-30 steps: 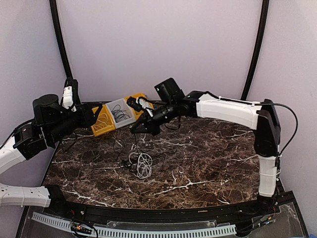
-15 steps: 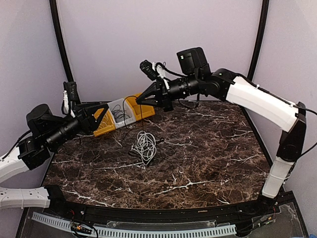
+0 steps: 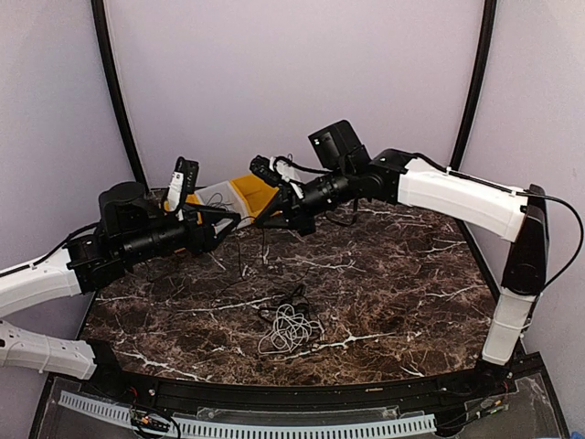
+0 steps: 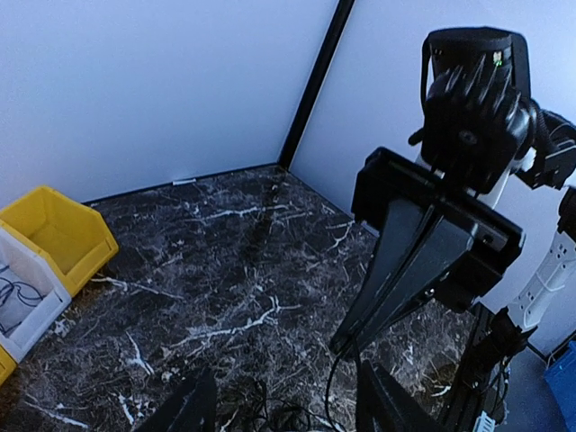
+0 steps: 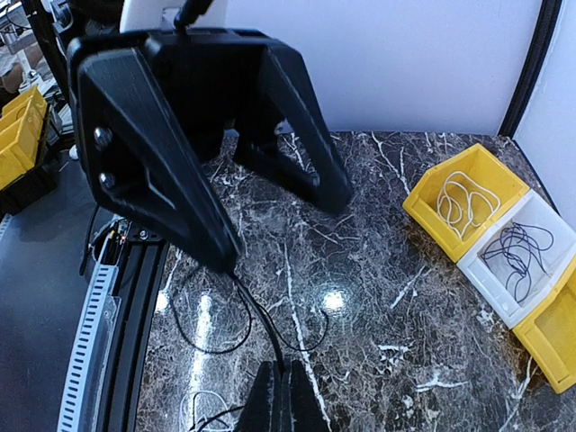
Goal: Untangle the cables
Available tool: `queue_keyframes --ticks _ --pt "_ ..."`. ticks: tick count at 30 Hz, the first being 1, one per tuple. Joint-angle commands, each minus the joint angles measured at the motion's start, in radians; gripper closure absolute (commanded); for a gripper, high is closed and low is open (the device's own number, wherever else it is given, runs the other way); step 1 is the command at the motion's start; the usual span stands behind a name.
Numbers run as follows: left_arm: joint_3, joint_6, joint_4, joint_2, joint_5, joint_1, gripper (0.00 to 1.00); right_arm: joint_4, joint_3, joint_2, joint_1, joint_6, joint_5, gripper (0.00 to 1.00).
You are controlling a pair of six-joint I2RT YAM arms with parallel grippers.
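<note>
The cables lie as a small tangle [image 3: 289, 327] of white and black cords on the marble table, near the front middle. My right gripper [image 3: 265, 219] hangs above the table, shut on a thin black cable [image 5: 261, 326]. That cable runs up from the right fingertips [image 5: 283, 396] past the tip of one left finger [image 5: 171, 193]. My left gripper [image 3: 234, 218] faces the right one closely and is open with nothing between its fingers [image 4: 191, 412]. In the left wrist view the black cable [image 4: 331, 391] drops from the right gripper's tip [image 4: 346, 346].
At the back left stand a yellow bin [image 5: 463, 202] holding a white cord, a white bin [image 5: 517, 256] holding a dark cord, and another yellow bin [image 5: 553, 333]. A black rail and a slotted white cable duct [image 3: 274, 425] run along the table's near edge.
The right gripper has risen a little. The left arm has swung right to meet it. The tangle now lies nearer the front edge.
</note>
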Motion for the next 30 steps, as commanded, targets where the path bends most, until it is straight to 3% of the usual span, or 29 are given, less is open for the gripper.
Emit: queue_keyframes --ticks 1,8,17,30 --pt "0.071 -0.015 -0.042 0.065 0.143 -0.004 0.47 0.023 -0.012 0.006 -0.004 -0.003 0.007 1.0" --pt "0.094 -0.022 -0.069 0.105 0.146 -0.004 0.67 0.037 -0.032 -0.001 -0.004 -0.001 0.027 1.0" --pt "0.047 -0.035 -0.057 0.085 0.2 -0.004 0.56 0.067 -0.04 -0.037 -0.024 0.008 0.09 1.0" --pt "0.011 -0.094 0.102 0.165 0.177 -0.044 0.65 0.096 -0.069 -0.07 -0.029 0.02 0.102 1.0"
